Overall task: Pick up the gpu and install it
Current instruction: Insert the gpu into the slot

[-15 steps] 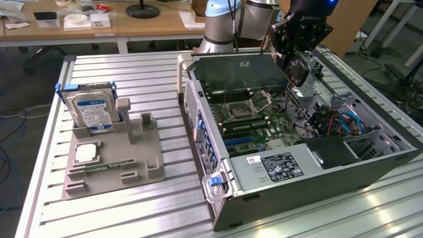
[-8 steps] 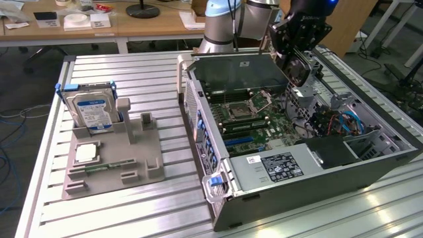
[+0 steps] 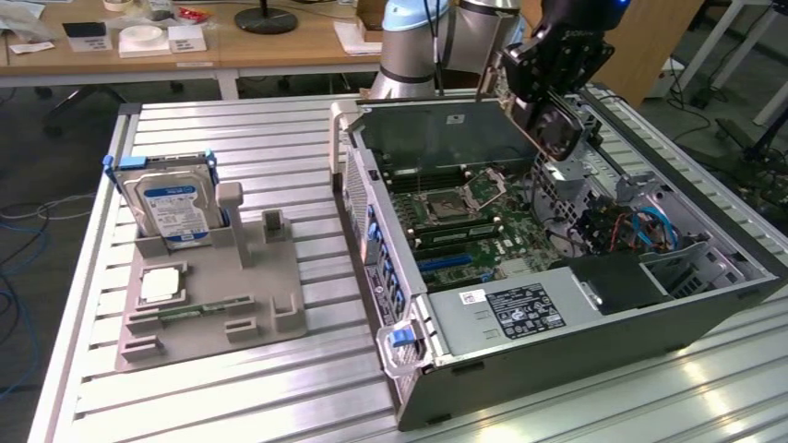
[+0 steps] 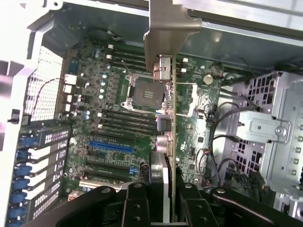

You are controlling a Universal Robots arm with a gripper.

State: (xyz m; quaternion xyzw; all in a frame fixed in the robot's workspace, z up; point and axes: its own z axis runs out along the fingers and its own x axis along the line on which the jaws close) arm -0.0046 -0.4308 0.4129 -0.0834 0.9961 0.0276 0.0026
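**Gripper (image 3: 551, 92) holds the gpu (image 3: 556, 127) over the open computer case (image 3: 591, 351).**

The arm (image 3: 412, 37) stands at the far side of the table (image 3: 246, 397), with its wrist tilted down over the far end of the case, toward the exterior view's right. The claw is partly closed, its fingers (image 4: 137, 203) clamped on both faces of the gpu. The card hangs edge-on above the motherboard (image 3: 462, 226), with its metal bracket (image 4: 165, 33) pointing away from the wrist. A hard drive (image 3: 173, 208) stands in the grey holder (image 3: 246, 305) at the exterior view's left.
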